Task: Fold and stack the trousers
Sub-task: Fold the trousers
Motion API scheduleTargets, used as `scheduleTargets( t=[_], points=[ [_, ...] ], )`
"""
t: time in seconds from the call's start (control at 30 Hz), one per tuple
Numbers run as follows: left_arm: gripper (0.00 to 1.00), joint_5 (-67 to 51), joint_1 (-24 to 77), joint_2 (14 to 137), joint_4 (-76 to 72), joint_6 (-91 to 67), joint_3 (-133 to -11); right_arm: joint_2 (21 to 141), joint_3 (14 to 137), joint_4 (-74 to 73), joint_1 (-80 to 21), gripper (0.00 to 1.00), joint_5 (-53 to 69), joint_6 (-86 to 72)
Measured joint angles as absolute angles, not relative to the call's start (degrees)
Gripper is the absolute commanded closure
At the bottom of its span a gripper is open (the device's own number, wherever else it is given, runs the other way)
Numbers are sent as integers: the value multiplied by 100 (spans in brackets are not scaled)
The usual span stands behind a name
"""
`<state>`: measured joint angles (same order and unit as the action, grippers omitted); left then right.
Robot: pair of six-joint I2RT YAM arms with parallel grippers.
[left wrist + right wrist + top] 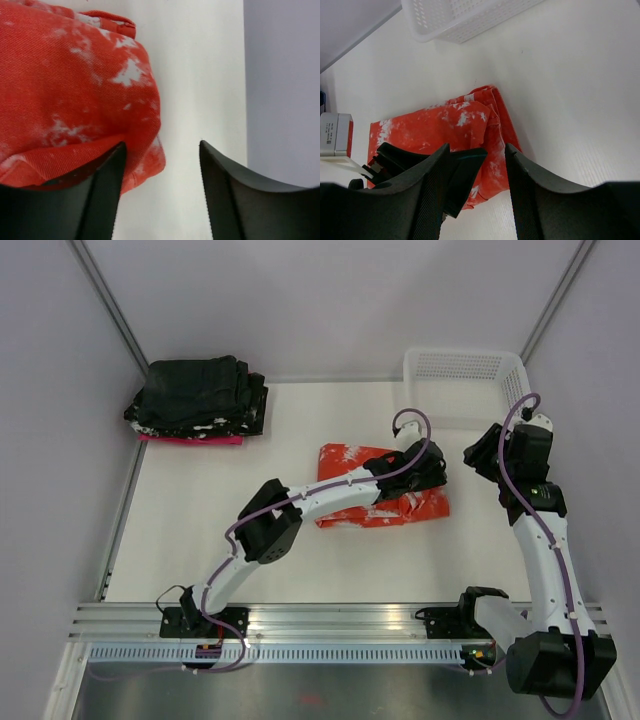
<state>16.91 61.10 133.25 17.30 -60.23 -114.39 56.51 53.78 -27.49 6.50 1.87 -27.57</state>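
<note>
Two claws are seen over the white bench (200,530). The orange-red, white-splotched trousers (350,490) are laid folded in a flat rectangle near the middle of it, with their long edges running left to right.

The left claw (432,478) is lowered at the right-hand end of the trousers (65,90). Its jaws are parted in the wrist view, where the left claw (160,192) is shown with bare bench (200,75) in most of the gap. Only the rounded corner of the fabric is caught beside one finger (102,195); nothing is clamped.

The right claw (478,455) is held raised to the right of the trousers, apart from them. The jaws of the right claw (475,185) stand about half apart and nothing is gripped between them. The layered right edge of the trousers (445,130) is seen below it.

A strip of bare bench is left between the trousers and the grey wall (280,75) on the right. A white perforated basket (465,375) is set in the far right corner, well apart from the trousers. A stack of black garments (200,395) is placed on a pink cloth (190,439) in the far left corner. Wide bare bench is left between that stack and the trousers, and along the near side.
</note>
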Motion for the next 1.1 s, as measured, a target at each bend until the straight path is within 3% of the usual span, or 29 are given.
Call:
scheduleTargets(
  t=[0.27,0.43,0.57,0.67,0.7,0.77,0.8,0.83,0.9,1.1],
  points=[
    [27,1356,5798,12604,1859,-5865,-10881,5627,5417,-2849,650,45,165,-2751],
    [28,856,4797,10783,1461,-5649,-8801,5627,5555,-2884,650,45,242,-2709],
    [32,672,3859,9426,991,-5315,-7295,5826,5481,-2582,655,46,1151,-2648],
    [40,537,3570,8947,862,-4814,-6755,6307,5419,-2394,493,49,1629,-2561],
    [54,464,3577,8903,821,-4639,-6652,6519,5402,-2373,379,51,1680,-2512],
    [71,231,3632,8895,661,-4372,-6423,6788,5374,-2340,137,70,1745,-2432],
    [85,115,3656,8897,626,-4276,-6287,6888,5374,-2298,12,78,1767,-2394],
    [92,-19,3677,8906,530,-4158,-6112,6969,5374,-2226,-84,88,1782,-2375],
    [98,-202,3701,8945,403,-4086,-5905,7194,5404,-2018,-296,93,1828,-2368],
    [98,-749,3699,9338,-32,-4040,-5719,8173,5701,-1772,-683,96,1938,-2366]
  ],
)
